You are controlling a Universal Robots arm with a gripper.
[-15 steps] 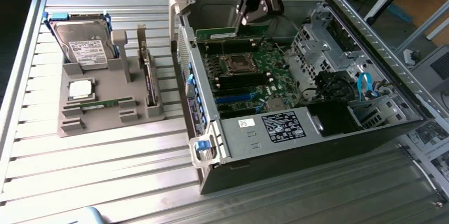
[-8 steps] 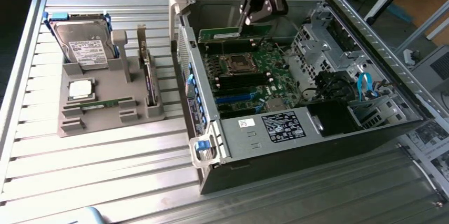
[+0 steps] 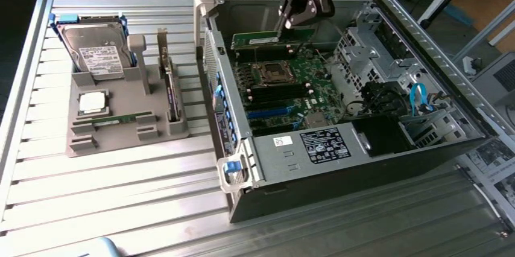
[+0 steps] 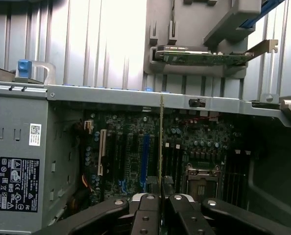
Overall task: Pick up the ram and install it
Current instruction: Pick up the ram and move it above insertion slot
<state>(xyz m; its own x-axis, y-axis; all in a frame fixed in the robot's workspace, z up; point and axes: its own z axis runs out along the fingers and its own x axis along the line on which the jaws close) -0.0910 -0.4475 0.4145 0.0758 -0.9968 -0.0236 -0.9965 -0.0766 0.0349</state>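
Note:
The ram [image 3: 255, 40], a long thin green stick, hangs level inside the open computer case [image 3: 266, 178], above the far end of the motherboard [image 3: 293, 97]. My gripper [image 3: 284, 28] is shut on its upper edge from above. In the wrist view the ram [image 4: 161, 142] shows edge-on as a thin line running out from between my black fingers [image 4: 148, 208], over the dark slots beside the CPU socket [image 4: 202, 176]. In the exterior view the CPU socket [image 3: 269, 73] lies just below the stick.
A grey holder [image 3: 120, 142] stands at the exterior view's left with a hard drive [image 3: 96, 52], a silver CPU chip [image 3: 93, 103], an upright expansion card [image 3: 169, 82] and a thin green stick [image 3: 120, 118]. The drive cage [image 3: 378, 58] and blue cable [image 3: 418, 97] fill the case's right side.

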